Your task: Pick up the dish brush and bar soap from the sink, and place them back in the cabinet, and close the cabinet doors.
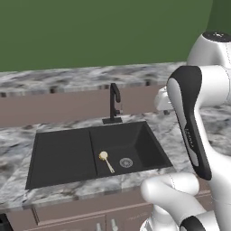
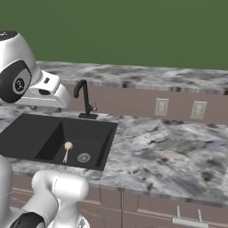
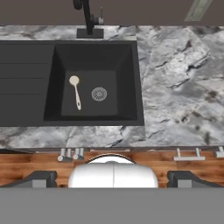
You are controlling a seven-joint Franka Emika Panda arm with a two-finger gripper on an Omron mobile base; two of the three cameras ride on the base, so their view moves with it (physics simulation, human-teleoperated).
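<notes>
Matte black, the sink (image 3: 26,78) is set into the marbled bench (image 3: 175,78); we see its deep basin at the right end, a flat drainboard at the left. The brush (image 3: 75,91) lies on the basin floor, just left of the round drain (image 3: 99,93), head toward the back edge where the faucet (image 3: 87,19) stands. No soap shows in the basin as far as we can tell. Our claw (image 3: 113,177) hangs high above the bench's front edge, fingers (image 3: 41,178) spread wide, holding nothing.
</notes>
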